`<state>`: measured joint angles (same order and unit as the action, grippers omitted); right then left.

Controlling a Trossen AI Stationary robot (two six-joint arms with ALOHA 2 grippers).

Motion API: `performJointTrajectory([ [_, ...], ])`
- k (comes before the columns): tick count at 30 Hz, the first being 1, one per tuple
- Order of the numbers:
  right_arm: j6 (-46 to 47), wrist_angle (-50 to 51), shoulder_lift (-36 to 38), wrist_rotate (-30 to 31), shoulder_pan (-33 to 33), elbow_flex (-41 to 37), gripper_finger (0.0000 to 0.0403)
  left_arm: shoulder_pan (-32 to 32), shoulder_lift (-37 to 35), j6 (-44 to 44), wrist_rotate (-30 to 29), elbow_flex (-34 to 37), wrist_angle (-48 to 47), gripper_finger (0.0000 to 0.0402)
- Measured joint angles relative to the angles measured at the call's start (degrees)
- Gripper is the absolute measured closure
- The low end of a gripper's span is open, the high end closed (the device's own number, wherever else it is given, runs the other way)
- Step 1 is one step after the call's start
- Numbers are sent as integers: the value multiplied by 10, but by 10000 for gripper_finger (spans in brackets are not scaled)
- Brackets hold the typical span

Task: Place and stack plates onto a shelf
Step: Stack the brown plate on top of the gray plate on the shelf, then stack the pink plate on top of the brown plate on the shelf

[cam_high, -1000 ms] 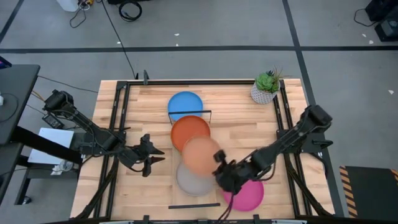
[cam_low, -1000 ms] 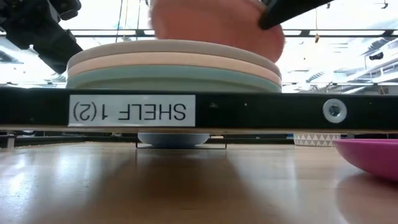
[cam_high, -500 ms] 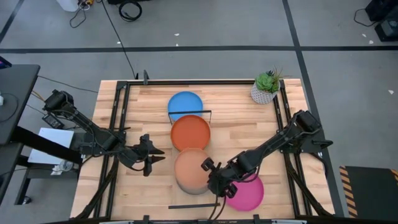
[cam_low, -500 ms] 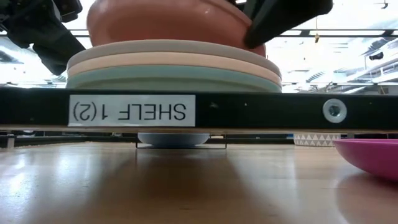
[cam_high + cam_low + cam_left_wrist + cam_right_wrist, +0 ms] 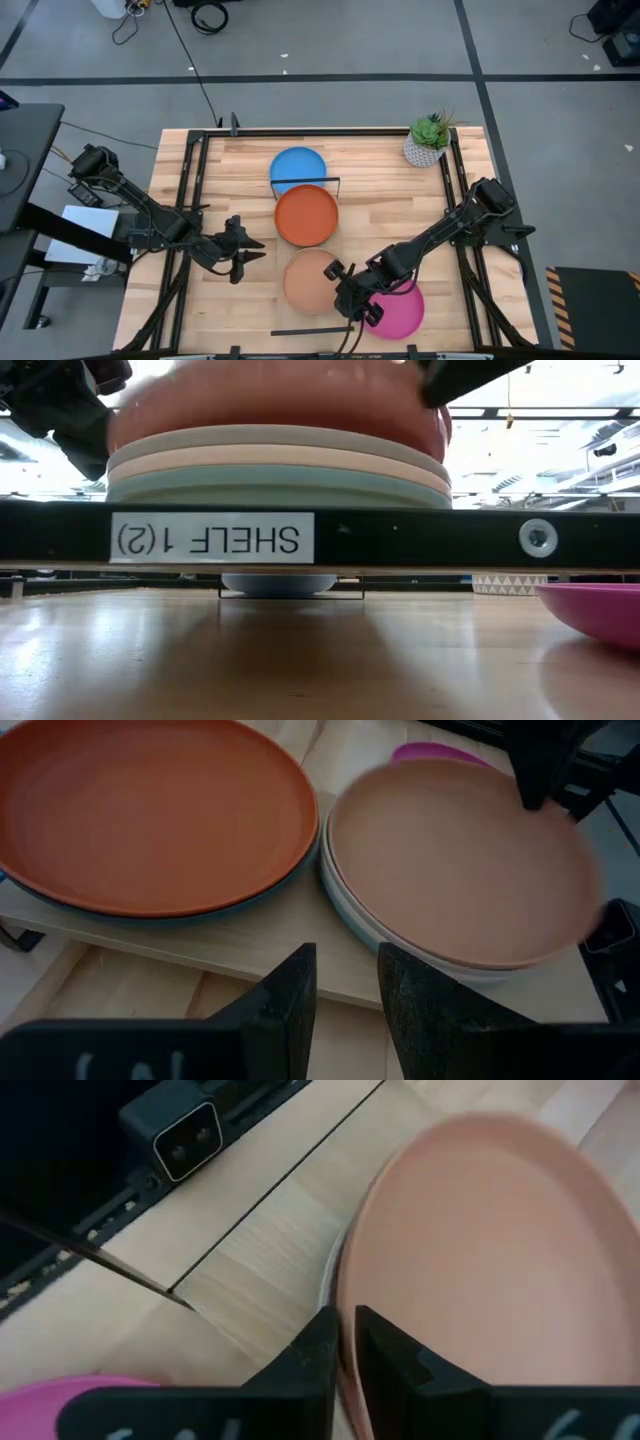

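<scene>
- High view: the right gripper (image 5: 350, 297) sits at the right rim of the tan plate (image 5: 312, 281), which lies on top of a stack near the front edge of the table (image 5: 380, 215). The stack rests on the shelf (image 5: 300, 245), a plank running from the back of the table toward its front edge.
- On the same plank, toward the back, an orange plate (image 5: 306, 214) almost touches the tan one; a blue plate (image 5: 297, 167) lies beyond it under a wire frame.
- A magenta plate (image 5: 398, 312) lies on the table near the front right corner, just beside the right gripper. A potted plant (image 5: 428, 140) stands at the back right corner, well apart.
- The left gripper (image 5: 243, 252) hangs left of the stack over bare wood, with open room between them.
- Low view: the tan plate (image 5: 270, 405) tops grey, cream and light teal plates above the shelf's black front edge (image 5: 400, 538); the magenta plate's rim (image 5: 595, 610) shows at the right.
- Left wrist view: the left fingers (image 5: 290, 995) stand slightly apart, with nothing between them, short of the shelf's edge.
- Right wrist view: the right fingers (image 5: 383, 1342) are nearly closed, pinching the tan plate's rim (image 5: 352, 1310).
</scene>
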<state>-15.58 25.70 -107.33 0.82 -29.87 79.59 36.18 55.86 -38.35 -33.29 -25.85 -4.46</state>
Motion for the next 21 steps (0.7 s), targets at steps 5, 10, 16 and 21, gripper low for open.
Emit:
performJointTrajectory([
  [5,21,5,1,-3,0,0,318,0,0,0,1,0,0,285],
  [10,27,32,30,18,-6,0,292,0,0,0,1,0,-3,285],
  [16,105,90,50,155,-5,-3,293,-7,0,-12,0,-1,-42,285],
  [21,115,39,43,141,5,-58,296,-11,0,-14,-1,-1,-45,285],
])
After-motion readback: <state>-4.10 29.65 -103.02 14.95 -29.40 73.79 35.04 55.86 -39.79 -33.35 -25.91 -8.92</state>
